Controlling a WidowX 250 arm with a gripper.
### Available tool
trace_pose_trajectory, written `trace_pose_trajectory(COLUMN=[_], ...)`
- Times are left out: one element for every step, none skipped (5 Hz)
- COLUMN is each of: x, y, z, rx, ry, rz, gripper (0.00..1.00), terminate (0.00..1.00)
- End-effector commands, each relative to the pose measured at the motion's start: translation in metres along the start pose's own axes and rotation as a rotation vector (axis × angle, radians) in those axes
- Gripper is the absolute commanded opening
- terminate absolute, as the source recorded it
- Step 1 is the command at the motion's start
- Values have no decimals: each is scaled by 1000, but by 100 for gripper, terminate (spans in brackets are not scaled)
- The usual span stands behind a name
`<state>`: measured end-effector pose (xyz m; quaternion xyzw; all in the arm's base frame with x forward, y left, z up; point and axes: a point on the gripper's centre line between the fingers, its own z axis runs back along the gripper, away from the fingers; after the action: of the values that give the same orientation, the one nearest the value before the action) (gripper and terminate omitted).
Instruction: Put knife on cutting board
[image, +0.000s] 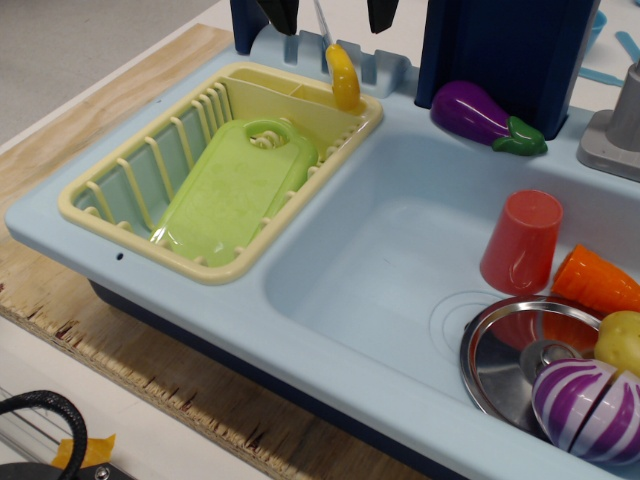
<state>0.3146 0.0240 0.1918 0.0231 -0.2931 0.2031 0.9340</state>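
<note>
Cutting board (232, 187) lies tilted in dish rack (215, 270), left of sink basin (390, 260). Knife (341, 72) stands upright in rack's rear right corner, blade up between fingers (283, 12). Eggplant (485, 117) on ledge behind basin. Cup (521, 241) upside down in basin right side; carrot (597, 281) just right of it. Metal lid (515, 360) in front of cup, onion (590, 409) on it.
</note>
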Motion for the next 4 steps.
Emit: trace_pose_trajectory(x=[0, -1, -1, -1], y=[0, 0, 0, 2], z=[0, -12, -25, -37], rx=[0, 7, -6, -24], ry=[0, 15, 38, 46], rz=[0, 13, 9, 13], gripper=[100, 100, 100, 100], terminate=[0, 0, 0, 0])
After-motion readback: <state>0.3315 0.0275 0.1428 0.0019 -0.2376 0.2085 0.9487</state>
